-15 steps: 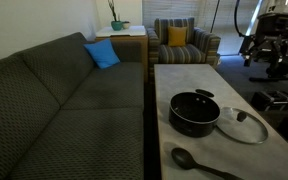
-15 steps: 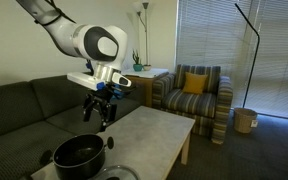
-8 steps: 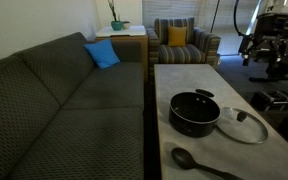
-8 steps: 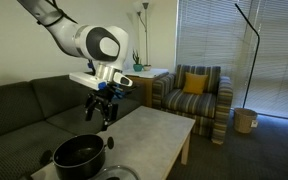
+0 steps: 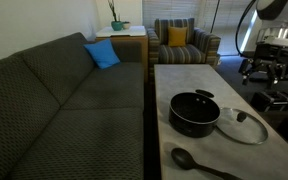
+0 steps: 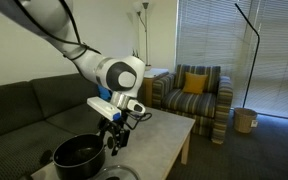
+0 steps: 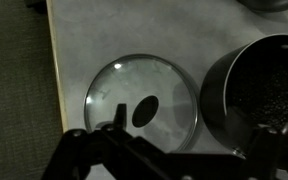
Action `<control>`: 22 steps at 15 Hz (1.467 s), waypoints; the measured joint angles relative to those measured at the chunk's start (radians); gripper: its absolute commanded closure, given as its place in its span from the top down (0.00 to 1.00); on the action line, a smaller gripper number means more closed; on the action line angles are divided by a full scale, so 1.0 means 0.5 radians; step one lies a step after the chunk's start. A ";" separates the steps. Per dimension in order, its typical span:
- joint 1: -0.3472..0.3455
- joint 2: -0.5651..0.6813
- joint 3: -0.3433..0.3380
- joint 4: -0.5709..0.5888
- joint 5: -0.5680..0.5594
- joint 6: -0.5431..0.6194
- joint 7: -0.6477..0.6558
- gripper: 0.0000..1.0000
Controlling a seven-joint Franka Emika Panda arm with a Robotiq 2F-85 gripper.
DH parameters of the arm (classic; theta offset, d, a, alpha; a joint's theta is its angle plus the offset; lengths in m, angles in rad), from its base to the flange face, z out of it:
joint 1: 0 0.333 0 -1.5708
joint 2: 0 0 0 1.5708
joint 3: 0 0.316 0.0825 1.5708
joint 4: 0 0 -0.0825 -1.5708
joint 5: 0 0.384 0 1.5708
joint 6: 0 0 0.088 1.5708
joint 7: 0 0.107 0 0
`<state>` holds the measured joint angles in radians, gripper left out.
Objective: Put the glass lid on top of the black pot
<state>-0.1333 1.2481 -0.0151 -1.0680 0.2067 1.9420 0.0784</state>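
The glass lid (image 5: 242,124) lies flat on the pale table (image 5: 184,75), right beside the black pot (image 5: 194,112). In the wrist view the lid (image 7: 164,85) shows its metal rim and dark centre knob, with the pot (image 7: 259,95) to its right. My gripper (image 7: 184,128) is open and empty above the lid, with one fingertip near the knob. It also shows in both exterior views (image 5: 258,68) (image 6: 116,142), hovering next to the pot (image 6: 79,158). Only the lid's edge (image 6: 112,174) shows at the bottom of an exterior view.
A black long-handled spoon (image 5: 196,161) lies at the table's near end. A dark sofa (image 5: 74,110) with a blue cushion (image 5: 102,54) runs along one side. A striped armchair (image 5: 182,42) and a floor lamp (image 6: 252,40) stand beyond the table's far end.
The arm has come down and moved along the table toward the pot and lid. The gripper now hangs lower, over the lid. Pot, lid and spoon have not moved.
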 measured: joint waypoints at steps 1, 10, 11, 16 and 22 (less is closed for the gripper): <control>-0.024 0.083 0.001 0.096 0.008 -0.056 0.000 1.00; -0.081 0.505 0.007 0.659 0.035 -0.278 0.066 1.00; -0.068 0.502 0.003 0.659 0.008 -0.236 0.118 1.00; 0.126 0.505 -0.083 0.555 -0.139 0.148 0.541 1.00; 0.176 0.507 -0.123 0.411 -0.149 0.261 0.813 1.00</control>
<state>-0.0455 1.5017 -0.0767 -0.8623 0.1320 2.0726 0.4851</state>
